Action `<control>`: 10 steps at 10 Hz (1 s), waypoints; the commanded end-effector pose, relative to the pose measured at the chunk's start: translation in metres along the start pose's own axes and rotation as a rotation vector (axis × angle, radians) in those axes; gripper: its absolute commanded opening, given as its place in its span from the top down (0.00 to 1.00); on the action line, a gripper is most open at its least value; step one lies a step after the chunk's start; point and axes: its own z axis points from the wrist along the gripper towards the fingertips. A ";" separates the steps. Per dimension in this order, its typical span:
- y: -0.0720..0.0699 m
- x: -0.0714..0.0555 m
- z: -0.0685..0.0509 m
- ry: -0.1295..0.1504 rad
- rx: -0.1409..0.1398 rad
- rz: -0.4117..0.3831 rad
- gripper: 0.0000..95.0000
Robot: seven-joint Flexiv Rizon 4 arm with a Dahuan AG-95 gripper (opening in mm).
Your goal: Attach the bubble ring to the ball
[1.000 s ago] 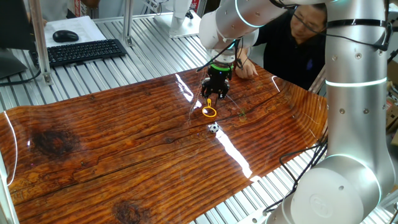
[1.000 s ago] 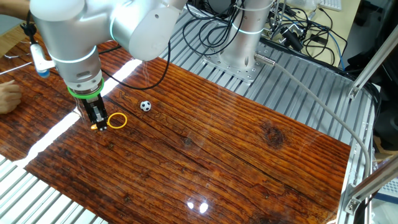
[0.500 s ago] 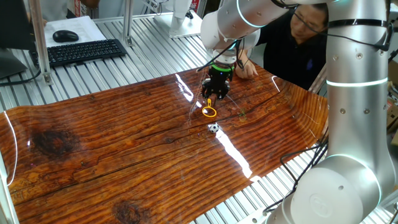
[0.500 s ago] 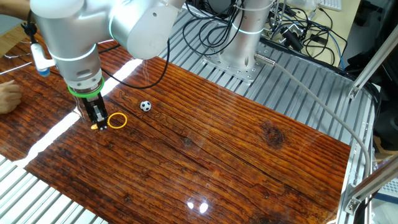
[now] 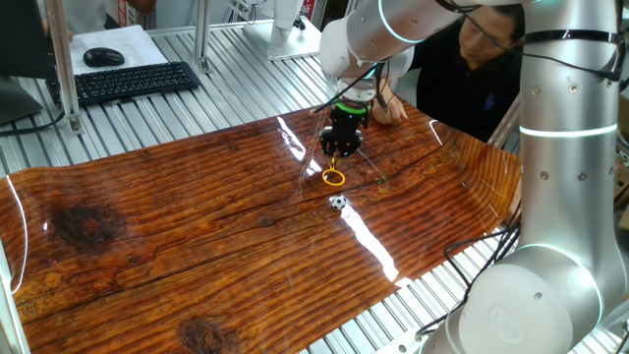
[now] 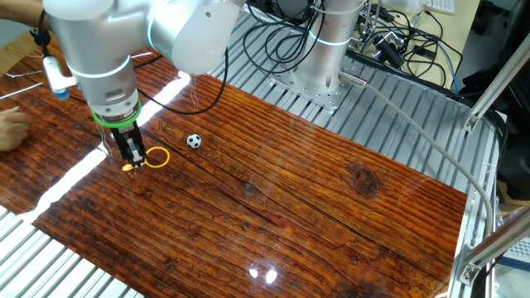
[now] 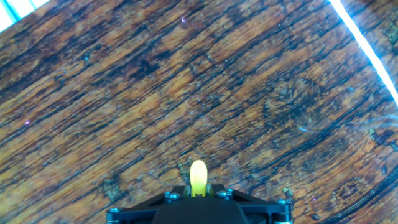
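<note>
The bubble ring is a thin orange-yellow loop; it also shows in the other fixed view. My gripper is shut on its short stem and holds the loop just above the wooden table. In the hand view the yellow stem stands clamped between the jaws at the bottom edge; the loop itself is out of that view. The ball, tiny and black-and-white, lies on the table a short way in front of the ring, and apart from it in the other fixed view.
A person's hand rests on the table's far edge close behind the gripper, also at the left edge of the other fixed view. A keyboard and mouse lie beyond the table. The arm's base and cables stand at the table's near right.
The gripper with the ring has shifted slightly towards the ball. The ball has not moved.
</note>
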 end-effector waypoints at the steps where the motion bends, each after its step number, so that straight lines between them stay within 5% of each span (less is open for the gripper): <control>1: 0.001 -0.002 -0.004 0.012 0.008 -0.010 1.00; 3: 0.001 0.003 -0.016 0.028 0.010 -0.003 1.00; 10: 0.004 0.048 -0.046 0.060 0.012 0.035 1.00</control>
